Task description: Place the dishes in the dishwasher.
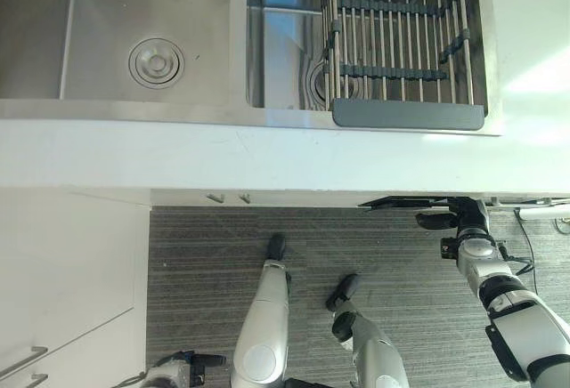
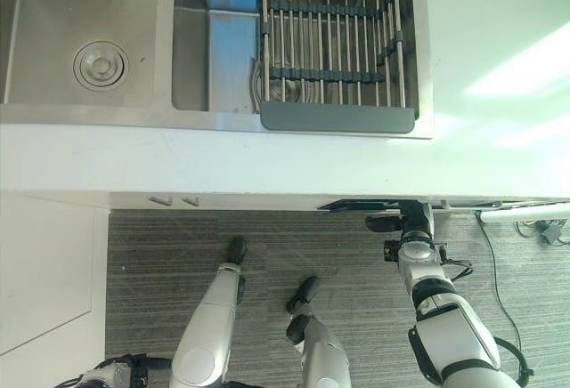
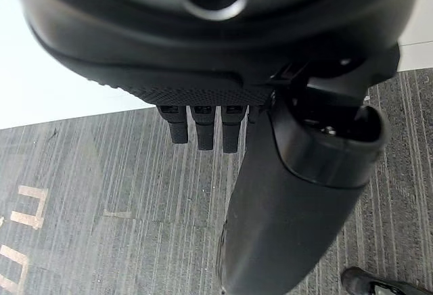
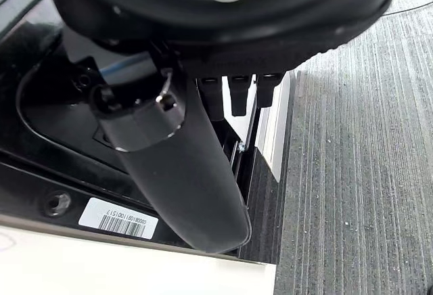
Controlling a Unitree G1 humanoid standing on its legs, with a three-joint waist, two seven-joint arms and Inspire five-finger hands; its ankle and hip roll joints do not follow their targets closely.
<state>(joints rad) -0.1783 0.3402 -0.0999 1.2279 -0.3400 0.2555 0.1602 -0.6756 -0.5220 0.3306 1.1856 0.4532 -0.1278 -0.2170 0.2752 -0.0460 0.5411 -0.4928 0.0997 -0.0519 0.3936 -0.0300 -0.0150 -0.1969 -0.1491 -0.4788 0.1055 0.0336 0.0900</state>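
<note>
**Right hand at the dishwasher's edge, below the counter**

The white counter (image 1: 267, 161) runs across the head views and serves as the landmark. Set into it, on its far side, is a steel double sink (image 1: 116, 103). One basin shows a round drain (image 1: 157, 62); the other carries a wire drying rack (image 2: 334, 41) with a dark grey front lip (image 1: 408, 115) lying along the sink's near rim. No dishes can be made out in the rack or the basins.

Just under the counter's near edge, toward the robot's right, a dark panel of the dishwasher (image 1: 401, 201) juts out. The right hand (image 1: 441, 220) is up against it; in the right wrist view its fingers (image 4: 233, 95) reach onto the edge of the dishwasher's black inner surface (image 4: 40, 139) (a barcode label (image 4: 118, 218) sits on that surface), and the thumb (image 4: 183, 173) lies long and straight across it. Whether the fingers hook over the edge cannot be told.

Below the counter on the robot's left stands a white cabinet (image 1: 62, 290). The left hand (image 1: 183, 366) hangs low beside it over grey striped carpet (image 1: 214, 254). In its wrist view the fingers (image 3: 203, 126) point down, side by side and relaxed, thumb (image 3: 291, 220) straight, holding nothing.
</note>
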